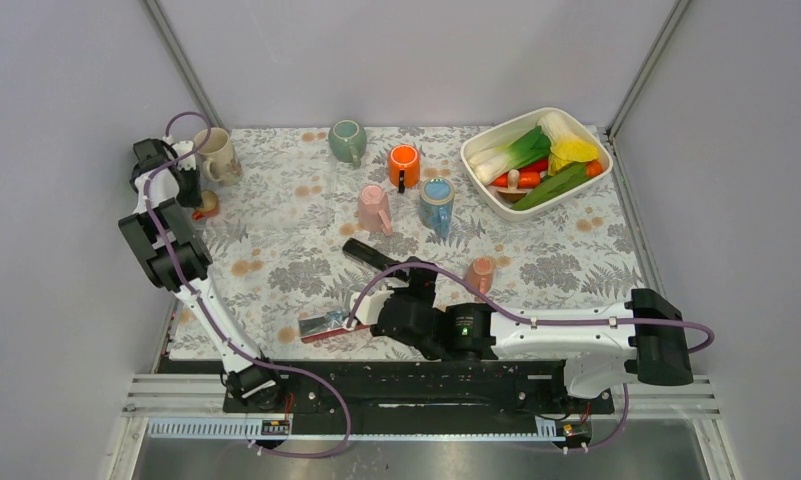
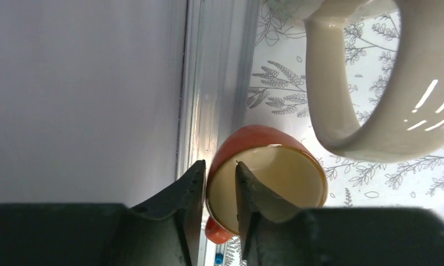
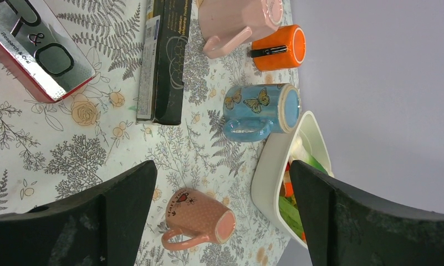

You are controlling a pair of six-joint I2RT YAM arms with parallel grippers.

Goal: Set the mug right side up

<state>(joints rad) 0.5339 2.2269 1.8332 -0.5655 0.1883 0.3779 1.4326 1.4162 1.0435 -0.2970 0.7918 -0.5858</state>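
Top external view: the left end effector (image 1: 194, 195) is at the far-left edge of the surface (image 1: 276, 260), on the red mug (image 1: 209, 206), which is just beside the cream mug (image 1: 216, 155); the right end effector (image 1: 416, 290) is over the near middle. Left wrist view: the fingers (image 2: 247, 188) straddle the red mug's rim, one outside the wall and one inside the cream interior, slightly parted; a firm clamp cannot be confirmed. Right wrist view: the right end effector is released, jaws wide and empty, above a pink mug (image 3: 197, 219) standing upside down.
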